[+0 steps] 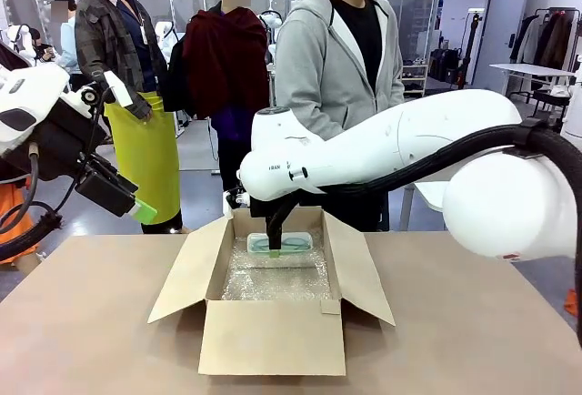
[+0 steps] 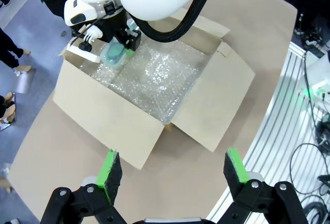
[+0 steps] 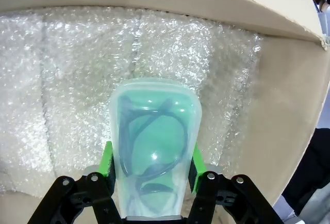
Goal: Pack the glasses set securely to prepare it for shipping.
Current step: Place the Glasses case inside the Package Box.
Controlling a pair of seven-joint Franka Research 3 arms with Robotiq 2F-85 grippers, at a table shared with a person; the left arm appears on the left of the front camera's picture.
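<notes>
Right claw [image 3: 150, 164] is clamped on the mint green case [image 3: 152, 141], green pads pinching across its short width. The glasses show through the lid. The case is down inside the open box [image 1: 273, 336], at the far end, over the bubble wrap [image 1: 273, 277] lining the floor.

What matters for your next move: the case's long axis runs side to side, along the far wall, at right angles to the line the claw closes on. The fingers come in from above. I can't tell whether the underside is touching the wrap or just above it, so judge the release height from the right wrist view.

Left claw [image 2: 172, 171] is spread wide and holds nothing. It sits raised off the desk, to the left, well apart from the box. The right arm is the one placed to do this.
</notes>
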